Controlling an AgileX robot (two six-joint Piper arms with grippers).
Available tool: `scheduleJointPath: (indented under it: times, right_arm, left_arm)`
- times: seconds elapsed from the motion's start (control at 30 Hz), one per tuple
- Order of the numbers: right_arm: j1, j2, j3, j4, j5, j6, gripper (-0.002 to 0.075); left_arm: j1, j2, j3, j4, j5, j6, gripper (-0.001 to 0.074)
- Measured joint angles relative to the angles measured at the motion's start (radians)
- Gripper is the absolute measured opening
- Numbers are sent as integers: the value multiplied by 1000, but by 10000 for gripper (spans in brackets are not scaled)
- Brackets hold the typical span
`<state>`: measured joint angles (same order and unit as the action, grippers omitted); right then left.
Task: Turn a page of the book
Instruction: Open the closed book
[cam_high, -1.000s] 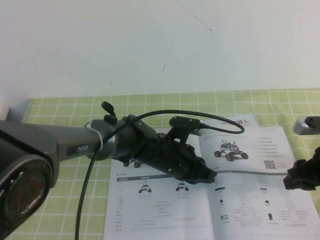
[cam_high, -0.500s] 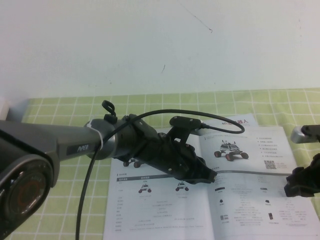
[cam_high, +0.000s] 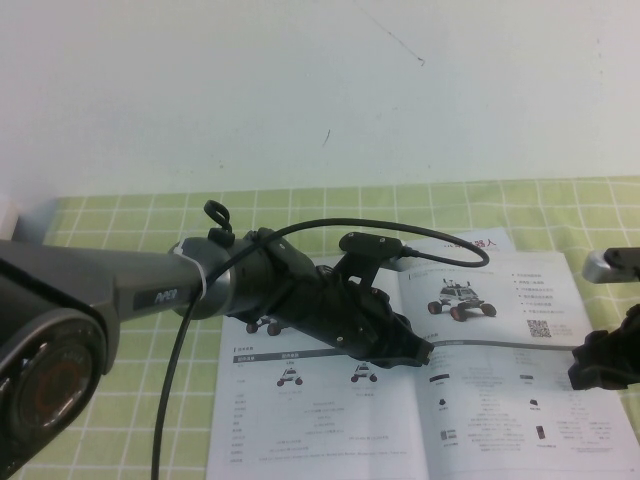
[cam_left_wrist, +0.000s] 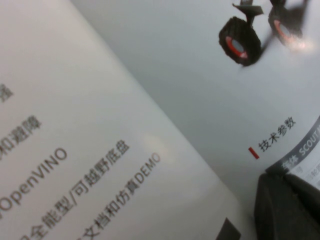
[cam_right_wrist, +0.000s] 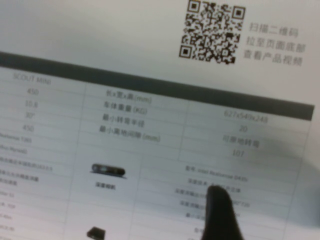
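On the green checked tablecloth (cam_high: 130, 215) the book (cam_high: 500, 400) lies open and flat, with the left gripper (cam_high: 418, 352) low over its centre fold and the right gripper (cam_high: 600, 362) at the outer edge of the right-hand page; the left pair of jaws is closed and the right pair is open. Judging by the right wrist view, one dark fingertip (cam_right_wrist: 222, 210) hangs just over the printed table, so a pinch there may slide off the glossy paper or catch several sheets at once. If the left gripper is not pressing the fold, the thin book may drag sideways instead of a page lifting.
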<state>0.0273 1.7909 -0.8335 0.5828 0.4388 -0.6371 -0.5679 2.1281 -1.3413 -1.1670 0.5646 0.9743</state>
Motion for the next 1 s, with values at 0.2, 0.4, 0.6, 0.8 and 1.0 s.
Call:
scheduleJointPath:
  times: [0.2, 0.4, 0.6, 0.8, 1.0]
  right_arm:
    - [0, 4, -16, -17, 17, 11, 416]
    - [0, 13, -42, -91, 52, 63, 408]
    - [0, 13, -44, -130, 58, 94, 387]
    - [0, 13, -45, -131, 63, 96, 386]
    - [0, 13, -45, -88, 73, 96, 386]
  left_arm:
    - [0, 0, 0, 0, 0, 0, -4]
    - [0, 0, 0, 0, 2, 0, -4]
    - [0, 0, 0, 1, 2, 0, -4]
    - [0, 0, 0, 1, 2, 0, -4]
    - [0, 0, 0, 2, 2, 0, -4]
